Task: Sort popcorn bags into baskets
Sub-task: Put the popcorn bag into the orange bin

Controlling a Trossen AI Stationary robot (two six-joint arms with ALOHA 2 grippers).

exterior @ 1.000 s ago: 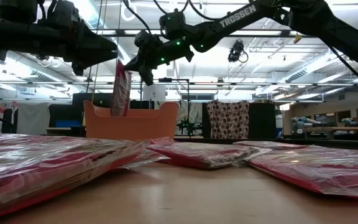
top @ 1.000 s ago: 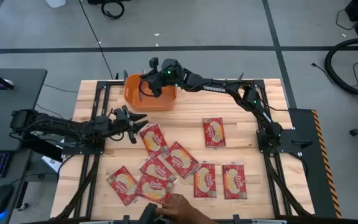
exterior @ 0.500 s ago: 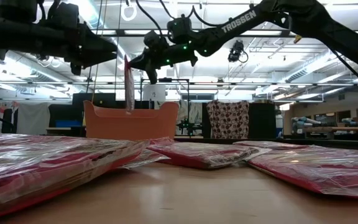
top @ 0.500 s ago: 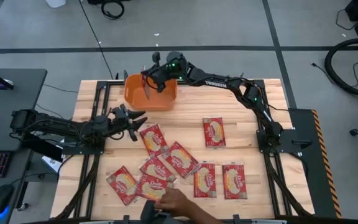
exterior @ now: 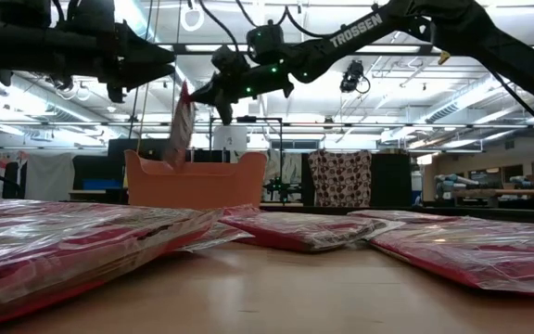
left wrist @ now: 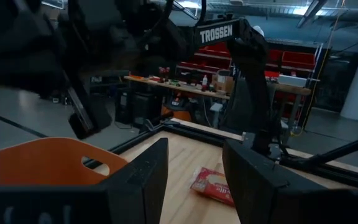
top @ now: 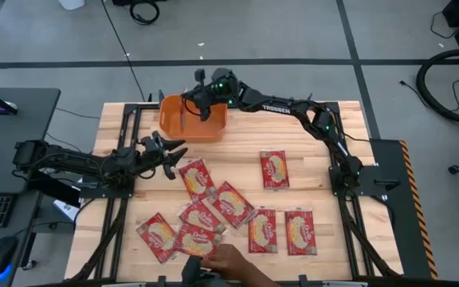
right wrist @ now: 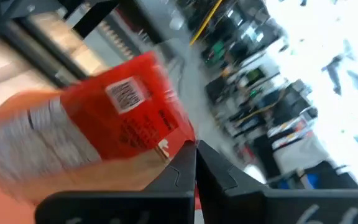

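Already over the tub a second ago, the right gripper [top: 190, 102] now hangs above the orange basket [top: 168, 125] at the table's far left, fingers pinched tight on the top edge of one red popcorn bag [exterior: 179, 125]. In the low view the packet dangles tilted, its lower end dipping behind the basket's near wall, where half a second ago it hung almost straight. The left gripper [top: 171, 151] has barely stirred: it hovers empty beside the basket's near side, fingers partly spread, well above the nearest loose bag [top: 197, 177].

The step in hand looks like the drop itself. What it calls for next is a release over the tub's middle, perhaps after a little more lowering so the packet falls flat rather than catching on the rim.

Some eight other bags lie on the near half of the table, one [top: 275, 168] off alone to the right and several overlapping at the near left. A person's hand [top: 228, 261] reaches among those at the near edge.

No other packets show inside the basket, though the arm masks part of its floor. The right wrist view is smeared, showing red wrapper and a barcode.
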